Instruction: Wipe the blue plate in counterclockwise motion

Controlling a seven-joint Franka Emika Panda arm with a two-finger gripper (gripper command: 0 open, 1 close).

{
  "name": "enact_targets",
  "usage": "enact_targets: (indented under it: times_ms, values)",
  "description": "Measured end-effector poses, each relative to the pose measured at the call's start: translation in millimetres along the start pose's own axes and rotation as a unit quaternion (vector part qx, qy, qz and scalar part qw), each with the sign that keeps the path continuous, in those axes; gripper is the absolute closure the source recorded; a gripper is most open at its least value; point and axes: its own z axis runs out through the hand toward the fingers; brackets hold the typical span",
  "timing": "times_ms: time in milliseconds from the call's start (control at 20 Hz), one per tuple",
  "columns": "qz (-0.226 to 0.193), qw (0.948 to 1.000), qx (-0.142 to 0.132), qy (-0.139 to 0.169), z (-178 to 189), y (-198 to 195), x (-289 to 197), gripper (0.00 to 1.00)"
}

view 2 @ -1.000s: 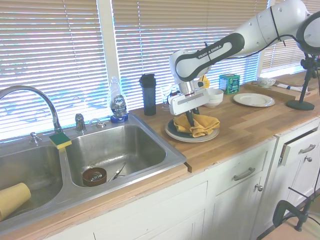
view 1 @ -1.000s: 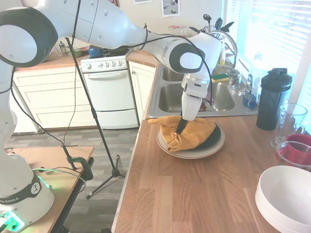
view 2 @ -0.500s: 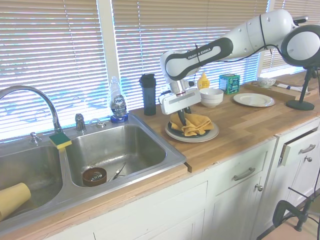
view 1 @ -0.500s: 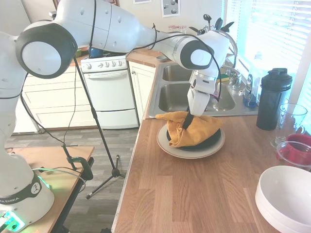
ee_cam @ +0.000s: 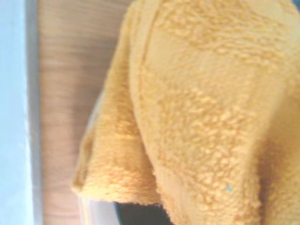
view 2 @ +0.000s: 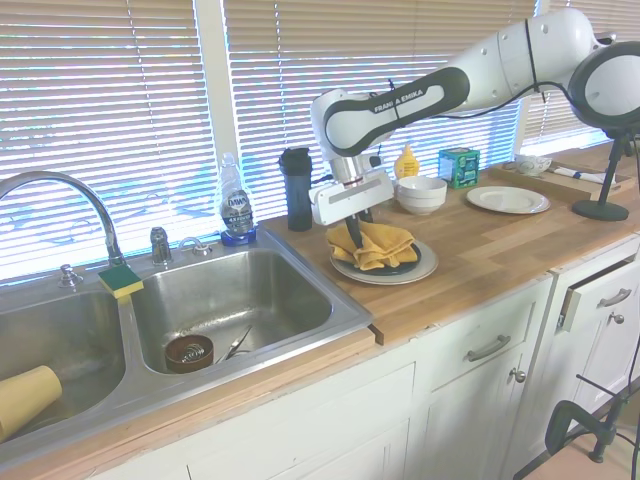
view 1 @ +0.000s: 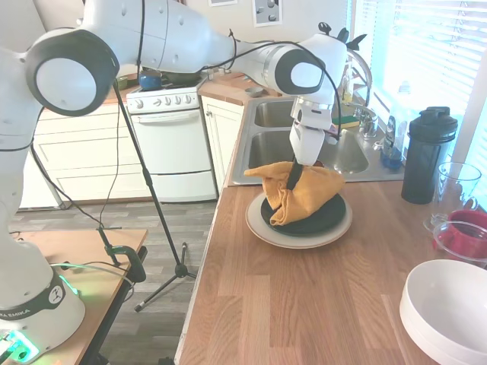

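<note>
The blue plate [view 1: 312,223] lies on a larger cream plate [view 1: 304,237] on the wooden counter beside the sink. A yellow cloth [view 1: 304,190] is draped over its far half. My gripper [view 1: 294,179] points down onto the sink-side edge of the plate, shut on the yellow cloth. In the second exterior view the gripper [view 2: 352,236] stands at the left of the cloth [view 2: 378,244], and a dark crescent of the blue plate [view 2: 398,268] shows under it. The wrist view is filled by the cloth [ee_cam: 201,108] with a sliver of plate below.
The steel sink [view 1: 304,152] lies just behind the plates. A black shaker bottle [view 1: 428,156], a clear cup [view 1: 455,190], a red bowl [view 1: 466,232] and a white bowl [view 1: 445,308] stand to the right. The counter's edge [view 1: 204,274] is to the left.
My gripper has dragged the cloth from the plate's near-left part toward its far, sink-side edge, uncovering more of the blue plate at the front.
</note>
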Motion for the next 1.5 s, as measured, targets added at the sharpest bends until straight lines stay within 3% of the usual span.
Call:
enact_targets:
  times_ms: [350, 750, 1150, 1500]
  values:
    - [-0.004, 0.9998, 0.015, 0.015, 12.3, 51.8, -6.3, 1.0]
    - [0.015, 0.9998, 0.009, -0.007, 44.8, 84.0, 29.3, 1.0]
    - [0.021, 0.9995, -0.008, -0.024, 44.3, 59.0, 46.2, 1.0]
    - [0.027, 0.9992, -0.023, -0.019, 35.9, 18.5, 36.7, 1.0]
